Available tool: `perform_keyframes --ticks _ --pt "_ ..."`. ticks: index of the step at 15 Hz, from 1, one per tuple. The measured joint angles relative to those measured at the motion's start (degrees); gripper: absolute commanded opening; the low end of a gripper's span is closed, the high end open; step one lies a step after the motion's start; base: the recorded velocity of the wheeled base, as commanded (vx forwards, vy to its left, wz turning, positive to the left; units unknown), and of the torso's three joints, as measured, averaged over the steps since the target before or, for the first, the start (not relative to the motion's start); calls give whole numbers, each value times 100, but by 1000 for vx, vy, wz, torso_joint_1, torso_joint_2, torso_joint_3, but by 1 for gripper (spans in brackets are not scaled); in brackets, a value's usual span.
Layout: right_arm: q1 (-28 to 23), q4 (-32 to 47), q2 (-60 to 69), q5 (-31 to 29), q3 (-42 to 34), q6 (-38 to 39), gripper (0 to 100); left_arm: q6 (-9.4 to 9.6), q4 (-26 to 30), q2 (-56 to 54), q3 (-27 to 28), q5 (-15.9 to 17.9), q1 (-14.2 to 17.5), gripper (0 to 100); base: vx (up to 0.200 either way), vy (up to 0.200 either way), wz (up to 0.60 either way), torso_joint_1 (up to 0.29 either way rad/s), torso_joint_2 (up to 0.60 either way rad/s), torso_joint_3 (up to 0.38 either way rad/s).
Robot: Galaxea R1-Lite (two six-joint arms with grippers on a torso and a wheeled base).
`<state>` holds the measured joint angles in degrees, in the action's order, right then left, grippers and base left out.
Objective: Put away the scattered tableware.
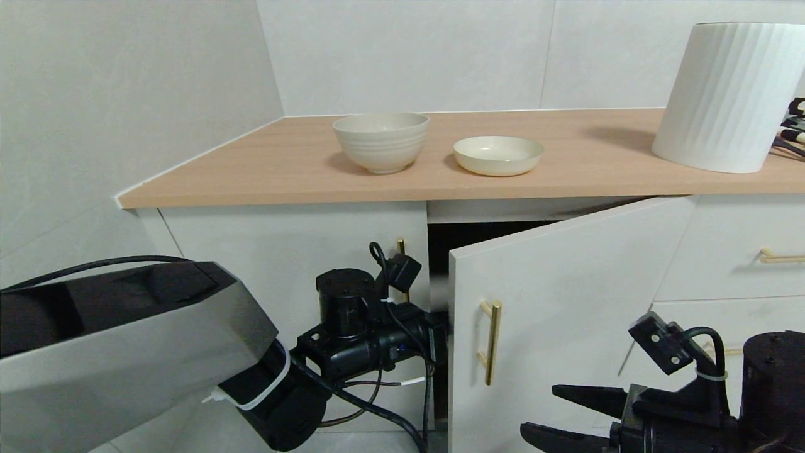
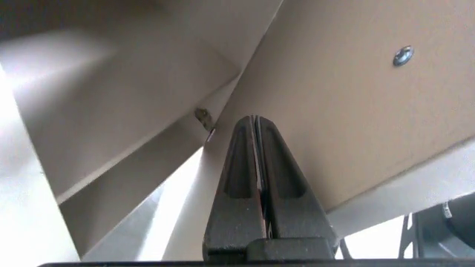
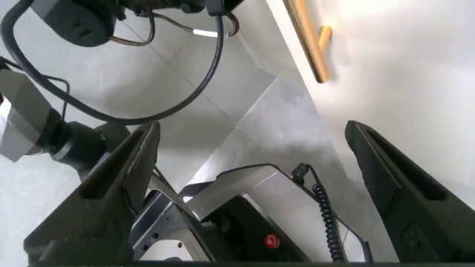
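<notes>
1. The left gripper (image 2: 254, 130) is low down, at the gap by the free edge of the cupboard door (image 1: 566, 302). Its two fingers are pressed together and there is nothing between them. Its tip pokes in just behind the door's edge, close to the inside of the door.
2. The bowl (image 1: 381, 141) stands the right way up on the counter (image 1: 251, 176), above the cupboard and far from both grippers.
3. The small dish (image 1: 499, 155) sits just to the right of the bowl. They are near each other but not touching.
4. The door is only part way open. There is a dark gap at its left edge and a gold handle (image 1: 490, 341) on its front.
5. The right gripper (image 1: 541, 411) is low and near, in front of the door. Its fingers are wide apart and hold nothing.
6. I think the step now is opening the cupboard, so the bowl and dish have a place to go. Next, the left gripper should push the door wider. It must take care, as the right gripper is in the door's way.
</notes>
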<state>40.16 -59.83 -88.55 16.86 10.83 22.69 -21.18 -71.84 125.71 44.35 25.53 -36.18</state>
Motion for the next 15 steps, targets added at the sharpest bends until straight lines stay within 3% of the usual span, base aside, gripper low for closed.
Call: perform_keyframes --ticks 2,7,11,15 --pt "83 0 21 -11 -16 -2 100 2 148 -11 74 1 -37 0 -200 0 0 -2 2 2" --pt "177 6 38 -22 -88 -227 100 2 711 -51 586 -2 -55 0 0 0 0 0 0 0" --pt "218 0 68 -9 -112 -249 100 2 788 -74 706 -13 -96 0 0 0 0 0 0 0" --pt "350 2 132 -26 -116 -249 100 0 994 -73 896 -55 -111 0 -200 0 0 8 2 2"
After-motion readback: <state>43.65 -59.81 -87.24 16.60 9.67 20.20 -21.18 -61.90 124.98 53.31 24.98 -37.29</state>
